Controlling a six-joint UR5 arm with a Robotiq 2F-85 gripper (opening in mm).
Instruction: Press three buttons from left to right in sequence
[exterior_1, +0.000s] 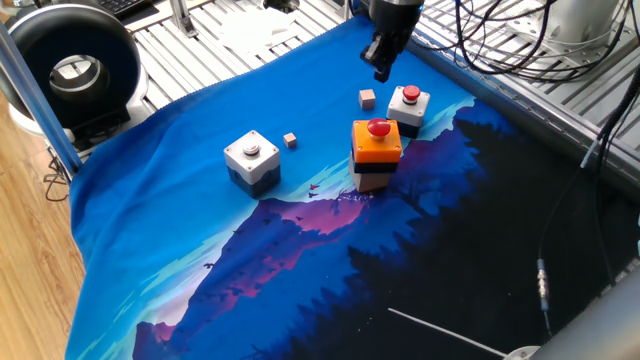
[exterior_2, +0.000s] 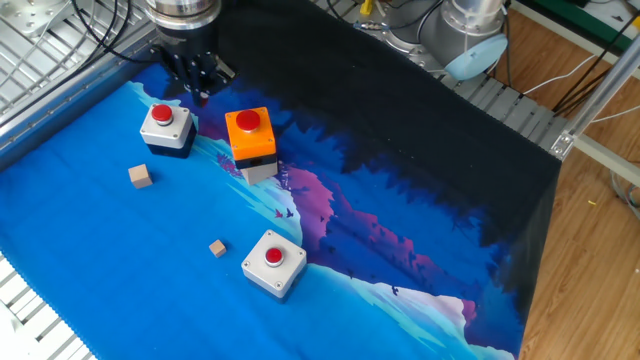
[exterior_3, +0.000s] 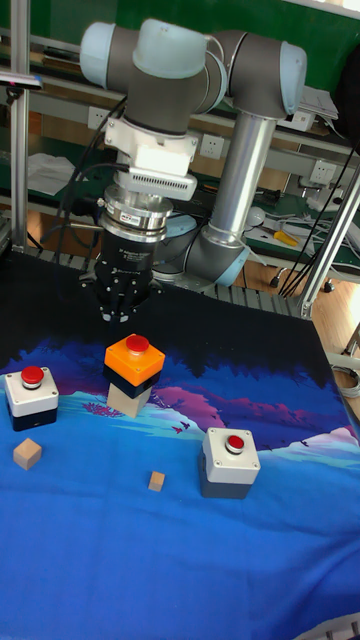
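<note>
A blue printed cloth (exterior_1: 200, 230) carries three button boxes and two cubes.

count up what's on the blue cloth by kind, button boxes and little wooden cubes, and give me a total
Button boxes: 3 – white-grey box, orange-topped box, small white box
Wooden cubes: 2 – larger cube, smaller cube
Total: 5
</note>
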